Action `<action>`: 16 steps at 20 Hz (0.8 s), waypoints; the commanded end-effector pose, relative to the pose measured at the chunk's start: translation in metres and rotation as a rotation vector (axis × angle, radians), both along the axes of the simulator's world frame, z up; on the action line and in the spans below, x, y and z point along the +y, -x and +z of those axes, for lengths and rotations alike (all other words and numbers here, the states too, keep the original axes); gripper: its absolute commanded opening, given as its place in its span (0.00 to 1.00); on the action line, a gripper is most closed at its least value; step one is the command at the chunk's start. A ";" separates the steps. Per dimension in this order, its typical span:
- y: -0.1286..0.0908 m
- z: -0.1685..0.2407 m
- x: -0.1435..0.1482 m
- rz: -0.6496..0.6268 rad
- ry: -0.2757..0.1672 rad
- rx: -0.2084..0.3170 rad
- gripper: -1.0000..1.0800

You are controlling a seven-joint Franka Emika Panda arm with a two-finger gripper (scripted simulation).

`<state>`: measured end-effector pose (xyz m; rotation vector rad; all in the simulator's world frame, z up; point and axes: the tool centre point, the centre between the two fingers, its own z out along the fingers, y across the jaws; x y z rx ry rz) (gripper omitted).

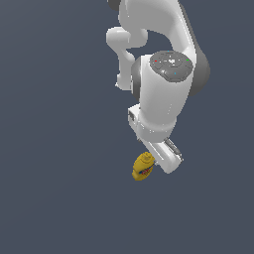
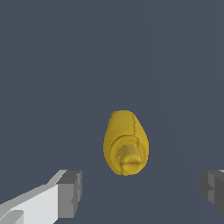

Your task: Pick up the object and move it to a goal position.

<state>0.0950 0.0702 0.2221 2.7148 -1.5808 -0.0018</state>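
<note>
The object, a small yellow squeeze bottle [image 1: 143, 166] with a red-and-blue label, stands on the dark grey floor just to the exterior view's left of the white gripper hand. In the wrist view the bottle [image 2: 125, 142] is seen from above, nozzle cap facing the camera, and its label is hidden. My gripper [image 2: 142, 192] is open, its two grey fingertips [image 2: 70, 193] set wide apart. The bottle lies beyond the fingertips, not between them, and nothing is held. In the exterior view the fingers are hidden behind the hand.
The white arm [image 1: 163, 74] rises over the scene in the exterior view. A plain dark grey surface [image 1: 59, 149] surrounds the bottle on every side.
</note>
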 end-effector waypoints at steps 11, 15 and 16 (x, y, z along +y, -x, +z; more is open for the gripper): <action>-0.001 -0.019 0.000 -0.013 0.000 -0.001 0.96; 0.000 -0.040 0.000 -0.015 0.001 -0.001 0.96; 0.000 -0.043 0.000 -0.016 0.001 -0.001 0.96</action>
